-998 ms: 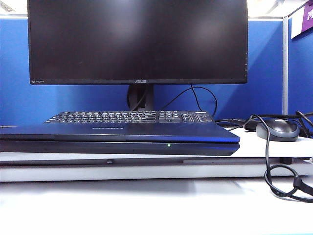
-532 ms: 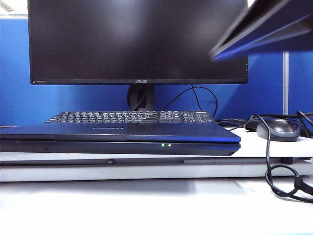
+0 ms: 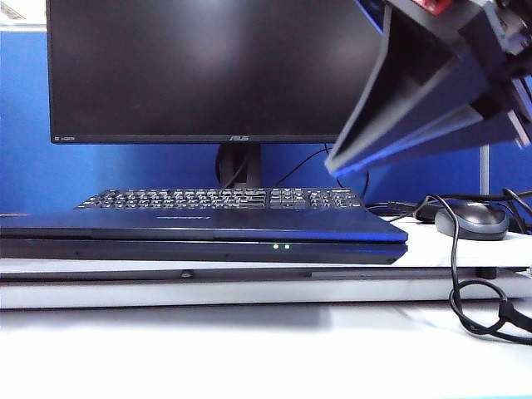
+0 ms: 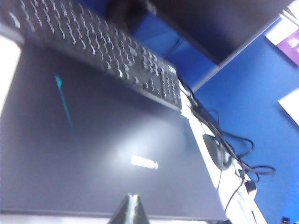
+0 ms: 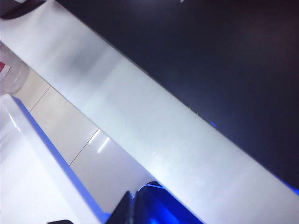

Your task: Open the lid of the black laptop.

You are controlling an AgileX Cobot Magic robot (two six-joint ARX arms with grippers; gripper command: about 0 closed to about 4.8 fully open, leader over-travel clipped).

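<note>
The black laptop (image 3: 166, 249) lies closed on a white raised shelf (image 3: 249, 291), with two green dots lit on its front edge. Its lid (image 3: 199, 223) is flat and dark navy. In the left wrist view the lid (image 4: 103, 154) fills most of the picture. My left gripper (image 4: 132, 197) hovers shut above the lid's near edge, holding nothing. It does not show in the exterior view. My right gripper (image 3: 332, 164) hangs shut at the upper right, above the laptop's right end and clear of it. In its own view the right gripper (image 5: 132, 193) is past the edge of the white shelf (image 5: 154, 140) beside the laptop (image 5: 224, 60).
A large ASUS monitor (image 3: 233, 66) stands behind, with a separate black keyboard (image 3: 220, 198) just past the laptop. A black mouse (image 3: 471, 220) and looping cables (image 3: 478, 307) lie to the right. Blue partition walls close off the back and right.
The right gripper has come into the exterior view from the upper right and moved down and left. A second green dot has lit on the laptop's front. The lid has not moved.
</note>
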